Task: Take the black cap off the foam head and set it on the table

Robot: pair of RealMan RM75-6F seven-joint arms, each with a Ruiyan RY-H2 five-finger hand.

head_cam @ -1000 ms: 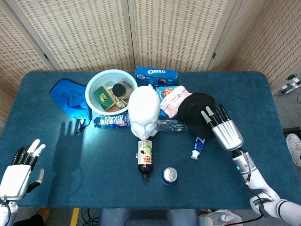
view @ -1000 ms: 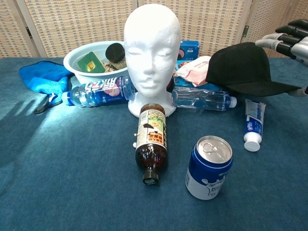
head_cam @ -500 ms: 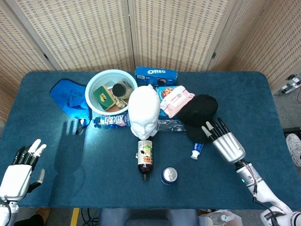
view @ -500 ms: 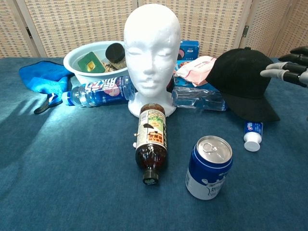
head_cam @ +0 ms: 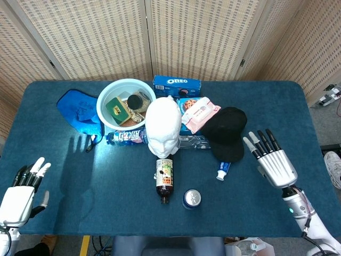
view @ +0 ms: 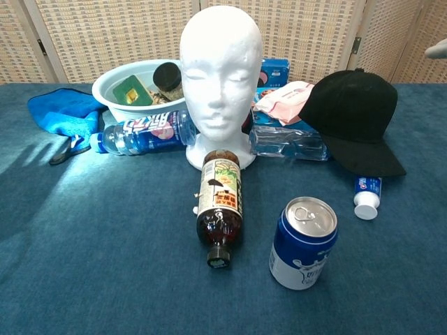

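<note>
The black cap [head_cam: 225, 131] [view: 355, 118] lies right of the bare white foam head [head_cam: 163, 126] [view: 219, 73], its brim over a toothpaste tube [head_cam: 223, 170] [view: 365, 196]. My right hand [head_cam: 272, 160] hovers to the right of the cap with fingers spread, holding nothing and apart from it. In the chest view only a fingertip of the right hand [view: 438, 47] shows at the right edge. My left hand [head_cam: 22, 193] hovers open at the table's near left corner.
A brown bottle [head_cam: 163, 180] and a blue can [head_cam: 192, 198] lie in front of the foam head. Behind it are a pale bowl [head_cam: 109, 93] of items, a clear bottle [view: 141, 130], an Oreo box [head_cam: 176, 84], a pink packet [head_cam: 200, 112] and a blue cloth [head_cam: 80, 110].
My right hand has drawn back from the cap toward the right and near side. The cap has settled lower, its brim dropping onto the toothpaste tube. The left hand has barely moved.
</note>
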